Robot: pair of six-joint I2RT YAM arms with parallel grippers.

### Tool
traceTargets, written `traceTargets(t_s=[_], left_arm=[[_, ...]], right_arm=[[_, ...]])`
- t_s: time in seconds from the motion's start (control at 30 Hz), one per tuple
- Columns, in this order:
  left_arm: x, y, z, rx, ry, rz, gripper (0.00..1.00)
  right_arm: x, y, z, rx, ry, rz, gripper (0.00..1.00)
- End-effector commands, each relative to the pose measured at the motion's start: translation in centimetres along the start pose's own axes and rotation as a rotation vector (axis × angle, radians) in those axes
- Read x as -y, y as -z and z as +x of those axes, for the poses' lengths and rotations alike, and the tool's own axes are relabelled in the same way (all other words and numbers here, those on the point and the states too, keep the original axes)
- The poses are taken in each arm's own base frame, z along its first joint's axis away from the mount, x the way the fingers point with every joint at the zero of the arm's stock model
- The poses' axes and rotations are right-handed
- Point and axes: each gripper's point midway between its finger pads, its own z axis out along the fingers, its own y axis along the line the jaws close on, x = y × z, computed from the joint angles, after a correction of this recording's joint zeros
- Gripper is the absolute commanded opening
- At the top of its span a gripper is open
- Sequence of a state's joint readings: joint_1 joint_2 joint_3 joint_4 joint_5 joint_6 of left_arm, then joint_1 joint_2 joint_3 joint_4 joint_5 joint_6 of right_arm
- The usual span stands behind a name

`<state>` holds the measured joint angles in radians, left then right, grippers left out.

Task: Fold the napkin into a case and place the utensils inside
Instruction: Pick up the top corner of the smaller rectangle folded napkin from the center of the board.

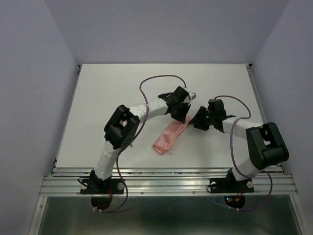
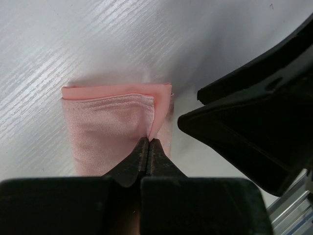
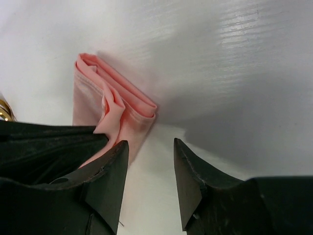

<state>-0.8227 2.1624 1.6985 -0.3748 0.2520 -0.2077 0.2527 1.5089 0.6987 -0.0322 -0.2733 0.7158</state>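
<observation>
The salmon-pink napkin (image 1: 168, 137) lies folded into a narrow layered strip, running diagonally on the white table (image 1: 122, 93). My left gripper (image 2: 148, 141) is shut at the strip's far end, pinching a raised fold of its top layer (image 2: 155, 117). My right gripper (image 3: 150, 147) stands open just to the right of that end, with only bare table between its fingers. Its left finger (image 3: 115, 166) is beside the napkin's edge (image 3: 139, 122). A gold glint of a utensil (image 3: 4, 111) shows at the left edge of the right wrist view; the rest is hidden.
Both arms meet over the middle of the table, the left gripper (image 1: 182, 116) and the right gripper (image 1: 194, 121) close together. Grey walls enclose the table on three sides. A metal rail (image 1: 166, 178) runs along the near edge.
</observation>
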Motion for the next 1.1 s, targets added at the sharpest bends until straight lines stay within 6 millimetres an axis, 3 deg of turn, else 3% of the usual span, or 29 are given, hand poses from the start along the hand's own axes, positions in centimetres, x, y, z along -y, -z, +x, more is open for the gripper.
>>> traceTargets(t_s=[0.0, 0.27, 0.43, 0.53, 0.9, 1.07], left_arm=[[1.5, 2.8, -2.3, 0.077, -0.015, 0.047, 0.00], [1.2, 2.8, -2.5, 0.081, -0.005, 0.058, 0.00], [1.2, 2.9, -2.4, 0.078, -0.011, 0.063, 0.00], [1.4, 2.9, -2.0, 0.070, -0.017, 0.076, 0.00], [0.9, 2.7, -0.4, 0.036, -0.015, 0.069, 0.00], [0.7, 3.1, -0.7, 0.051, -0.005, 0.057, 0.00]], right_arm=[[-2.0, -1.3, -1.0, 0.027, -0.070, -0.097, 0.47], [-1.4, -2.9, -0.2, -0.006, -0.116, -0.083, 0.38], [-0.8, -3.7, -0.3, 0.006, -0.149, -0.063, 0.09], [-0.4, -3.9, -0.8, 0.032, -0.150, -0.037, 0.01], [-0.9, -4.6, -4.0, 0.109, -0.111, 0.013, 0.01], [-0.4, -5.2, -4.3, 0.106, -0.091, 0.041, 0.01]])
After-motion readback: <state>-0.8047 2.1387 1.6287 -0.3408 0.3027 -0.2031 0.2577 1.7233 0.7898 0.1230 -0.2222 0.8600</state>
